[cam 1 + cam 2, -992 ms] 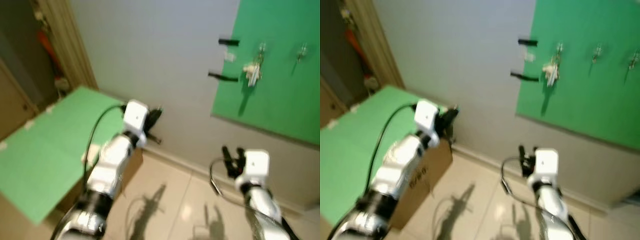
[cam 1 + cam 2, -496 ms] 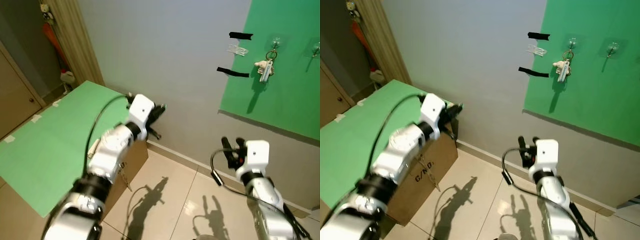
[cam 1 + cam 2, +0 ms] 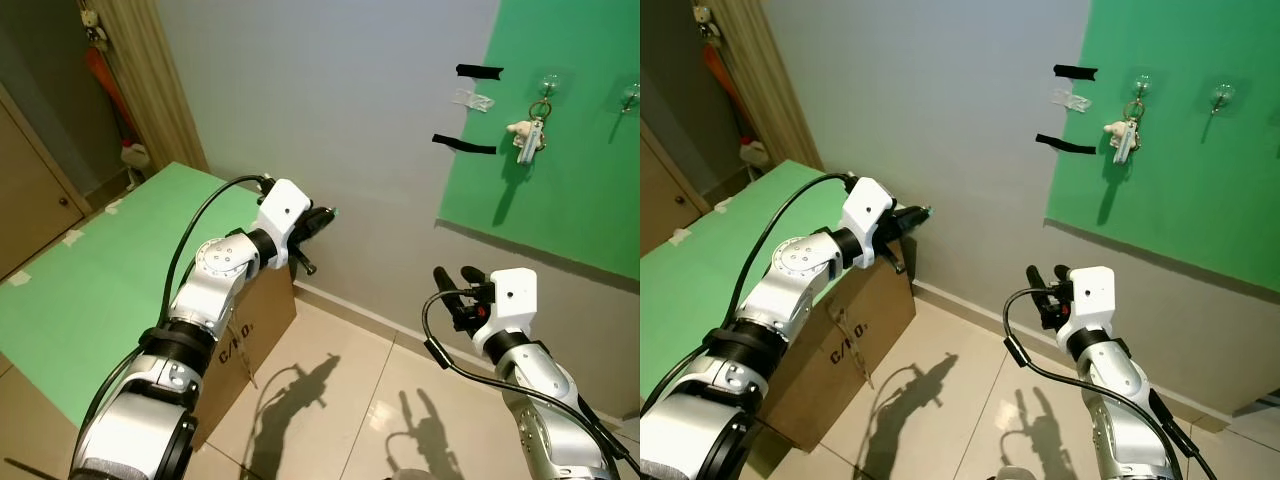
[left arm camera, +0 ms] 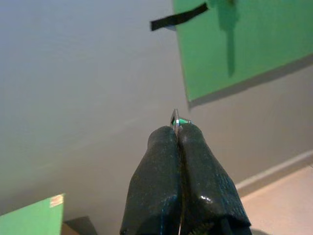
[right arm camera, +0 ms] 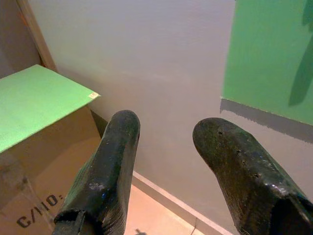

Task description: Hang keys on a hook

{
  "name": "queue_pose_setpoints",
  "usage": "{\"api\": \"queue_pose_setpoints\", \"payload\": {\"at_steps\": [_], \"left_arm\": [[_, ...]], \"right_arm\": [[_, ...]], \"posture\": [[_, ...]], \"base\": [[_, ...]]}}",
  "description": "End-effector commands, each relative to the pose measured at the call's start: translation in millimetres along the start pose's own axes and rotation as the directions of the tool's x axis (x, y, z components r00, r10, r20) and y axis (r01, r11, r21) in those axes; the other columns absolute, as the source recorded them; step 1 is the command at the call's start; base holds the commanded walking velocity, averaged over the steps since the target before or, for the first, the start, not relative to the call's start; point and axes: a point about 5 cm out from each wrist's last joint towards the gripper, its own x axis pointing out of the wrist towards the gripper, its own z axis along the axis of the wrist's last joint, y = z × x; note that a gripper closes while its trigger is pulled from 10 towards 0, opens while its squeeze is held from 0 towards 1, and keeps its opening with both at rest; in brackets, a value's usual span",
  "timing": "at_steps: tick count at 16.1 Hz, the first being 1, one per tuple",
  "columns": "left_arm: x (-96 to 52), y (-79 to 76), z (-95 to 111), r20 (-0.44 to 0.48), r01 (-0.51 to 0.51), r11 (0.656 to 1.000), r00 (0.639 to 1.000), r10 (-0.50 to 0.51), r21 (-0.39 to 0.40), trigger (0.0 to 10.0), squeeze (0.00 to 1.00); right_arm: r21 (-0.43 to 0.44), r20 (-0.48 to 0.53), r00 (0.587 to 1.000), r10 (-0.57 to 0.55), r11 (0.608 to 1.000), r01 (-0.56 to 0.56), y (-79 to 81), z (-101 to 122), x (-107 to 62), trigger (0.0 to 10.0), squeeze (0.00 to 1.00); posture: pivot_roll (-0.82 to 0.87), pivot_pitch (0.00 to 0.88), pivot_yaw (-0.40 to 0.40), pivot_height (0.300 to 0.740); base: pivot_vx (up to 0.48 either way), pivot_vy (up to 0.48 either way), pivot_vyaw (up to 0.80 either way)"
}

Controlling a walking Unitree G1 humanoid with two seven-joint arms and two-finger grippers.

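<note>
Grey wall [image 3: 330, 90] rises ahead, with a green board [image 3: 570, 150] fixed to it on the robot's right and pale tiled floor [image 3: 340, 400] below. Clear hooks sit along the top of the board; from the nearest hook [image 3: 547, 84] hangs a bunch of keys [image 3: 530, 135] with a small pale charm, just beside two strips of black tape [image 3: 463, 147] at the board's edge. To the left stands a cardboard box [image 3: 245, 335] topped by a green sheet [image 3: 90, 300].

The left gripper [image 3: 318, 218] is raised over the corner of the box, pointing toward the wall. Its fingers [image 4: 166, 181] are pressed narrow together, pinching a small metal piece with a green tip [image 4: 178, 120] that pokes out just past them; what it is cannot be told. The right gripper [image 3: 459, 290] is held lower, above the floor and below the board, its fingers [image 5: 112, 166] spread wide and holding nothing.
</note>
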Motion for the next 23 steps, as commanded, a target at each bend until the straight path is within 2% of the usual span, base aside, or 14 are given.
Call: {"api": "queue_pose_setpoints", "payload": {"at_steps": [1, 3, 5, 7, 8, 11, 13, 15, 18, 20, 23], "left_arm": [[1.4, 1.5, 5, -0.004, 0.047, 0.998, 0.999, -0.047, 0.038, 10.0, 0.0], [3.6, -0.3, 6, 0.001, 0.083, 0.996, 0.997, -0.083, 0.03, 10.0, 0.0], [7.0, -1.8, 10, 0.024, 0.133, 0.991, 0.991, -0.133, 0.006, 10.0, 0.0], [8.3, 2.8, 22, 0.053, 0.178, 0.984, 0.983, -0.178, -0.008, 10.0, 0.0], [8.3, 4.4, 25, 0.062, 0.191, 0.982, 0.98, -0.19, -0.009, 10.0, 0.0], [6.3, 14.2, 49, 0.113, 0.343, 0.938, 0.935, -0.335, -0.057, 10.0, 0.0], [3.8, 16.8, 56, 0.109, 0.41, 0.911, 0.908, -0.404, -0.049, 10.0, 0.0], [-1.3, 18.7, 61, 0.082, 0.499, 0.866, 0.865, -0.496, -0.029, 10.0, 0.0], [-1.4, 22.5, 71, 0.102, 0.547, 0.836, 0.836, -0.54, -0.056, 10.0, 0.0], [1.9, 19.0, 81, 0.17, 0.588, 0.803, 0.804, -0.57, -0.092, 10.0, 0.0], [4.7, 14.5, 81, 0.19, 0.605, 0.789, 0.791, -0.581, -0.105, 10.0, 0.0]], "right_arm": [[0.0, 0.016, 1.0, 0.017, 1.0, -0.017, -0.2, 7, 1.4, 10.0, 0.0], [0.008, 0.017, 1.0, 0.022, 1.0, -0.022, 0.0, 9, 2.3, 10.0, 0.0], [0.034, 0.011, 0.997, 0.076, 0.996, -0.076, 4.6, 13, 4.0, 10.0, 0.0], [0.055, -0.008, 0.976, 0.217, 0.975, -0.216, 17.6, 23, 5.4, 10.0, 0.0], [0.058, -0.008, 0.968, 0.249, 0.967, -0.248, 20.5, 26, 5.6, 10.0, 0.0], [0.046, 0.017, 0.915, 0.404, 0.913, -0.404, 33.8, 56, 9.3, 10.0, 0.0], [0.03, 0.008, 0.892, 0.451, 0.892, -0.451, 38.4, 64, 9.5, 10.0, 0.0], [0.007, -0.012, 0.877, 0.481, 0.877, -0.481, 39.2, 69, 9.5, 10.0, 0.0], [0.004, 0.001, 0.856, 0.517, 0.856, -0.517, 43.2, 81, 11.5, 10.0, 0.0], [0.029, 0.044, 0.847, 0.53, 0.847, -0.531, 48.0, 92, 16.6, 10.0, 0.0], [0.066, 0.068, 0.832, 0.551, 0.829, -0.555, 54.1, 97, 19.2, 10.0, 0.0]], "posture": [[-0.25, 0.0, 0.06, 0.736], [-0.26, 0.0, 0.063, 0.736], [-0.25, 0.0, 0.069, 0.736], [-0.25, 0.0, 0.085, 0.736], [-0.25, 0.0, 0.087, 0.736], [-0.24, 0.0, 0.099, 0.736], [-0.24, 0.0, 0.1, 0.736], [-0.24, 0.0, 0.104, 0.736], [-0.25, 0.0, 0.116, 0.736], [-0.25, 0.0, 0.12, 0.736], [-0.25, 0.0, 0.122, 0.736]], "base": [[0.0, 0.0, 0.0], [0.0, 0.0, 0.0], [0.0, 0.0, 0.0], [0.0, 0.0, 0.0], [0.0, 0.0, 0.0], [0.0, 0.0, 0.0], [0.0, 0.0, 0.0], [0.0, 0.0, 0.0], [0.0, 0.0, 0.0], [0.0, 0.0, 0.0], [0.0, 0.0, 0.0]]}}
